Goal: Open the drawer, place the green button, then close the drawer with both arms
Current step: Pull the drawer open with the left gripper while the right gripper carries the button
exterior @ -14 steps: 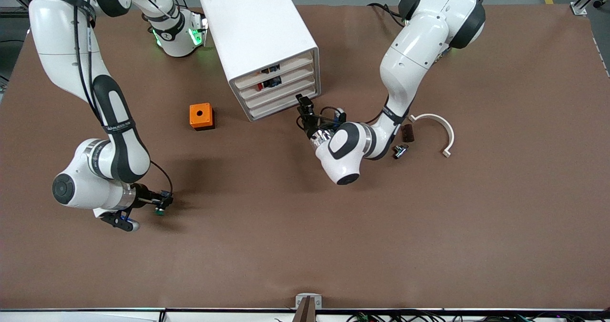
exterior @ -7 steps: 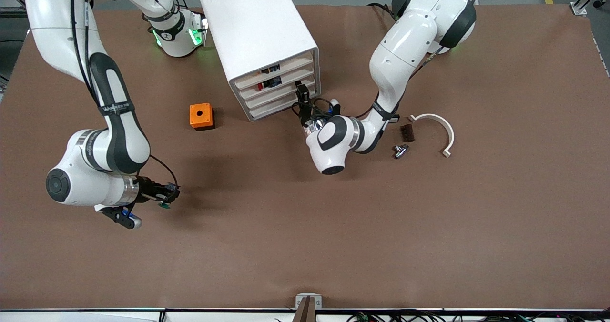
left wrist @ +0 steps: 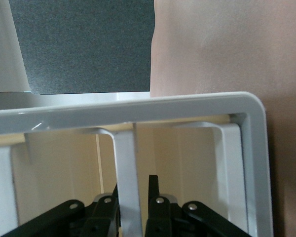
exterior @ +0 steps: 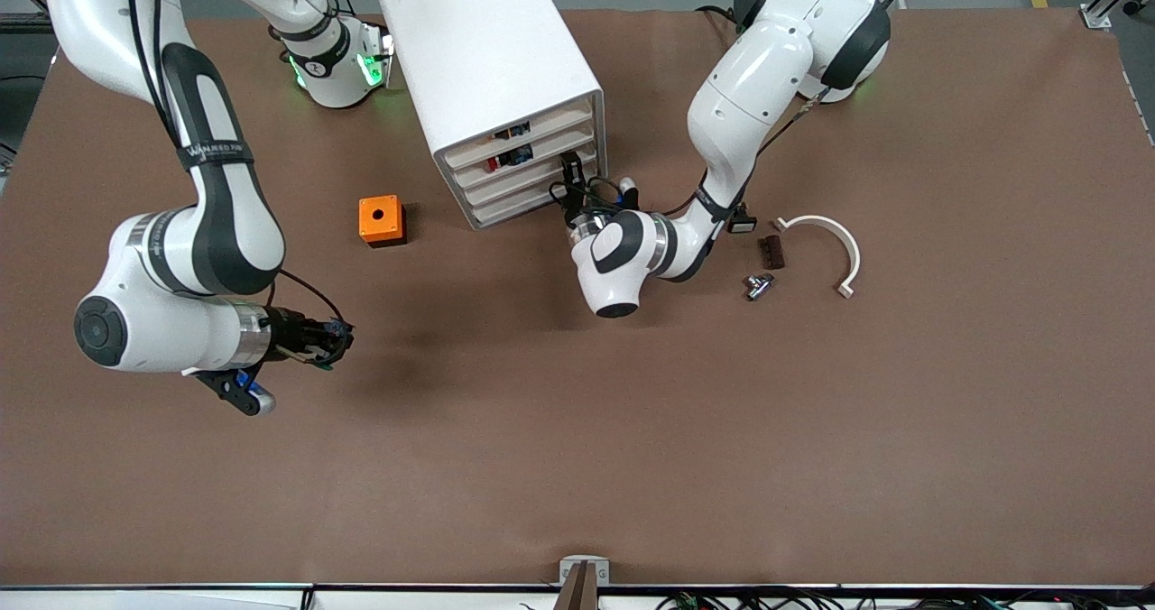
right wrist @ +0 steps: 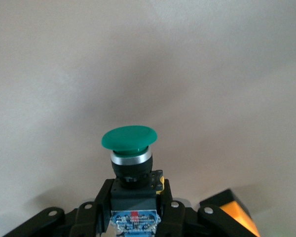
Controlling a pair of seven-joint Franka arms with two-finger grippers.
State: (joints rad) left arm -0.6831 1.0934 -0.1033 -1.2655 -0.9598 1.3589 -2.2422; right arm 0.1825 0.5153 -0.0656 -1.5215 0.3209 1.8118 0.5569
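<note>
The white cabinet (exterior: 487,50) stands at the robots' side of the table with all four trays shut. My left gripper (exterior: 569,170) is at the front of the third drawer (exterior: 532,181). In the left wrist view its fingers (left wrist: 153,185) straddle a white rib (left wrist: 126,158) of the slot front, with a gap on one side, so the left gripper (left wrist: 135,183) is open around it. My right gripper (exterior: 332,335) is shut on the button (right wrist: 128,140), black body between the jaws and green cap pointing outward. It holds the button over bare table, nearer the front camera than the orange box.
An orange box with a hole (exterior: 381,220) sits beside the cabinet toward the right arm's end. Toward the left arm's end lie a white curved piece (exterior: 830,235), a dark brown block (exterior: 770,252) and a small black button with a pale cap (exterior: 756,285).
My left gripper has moved up to the third drawer's front. My right gripper has carried the button a little toward the cabinet and risen over the table.
</note>
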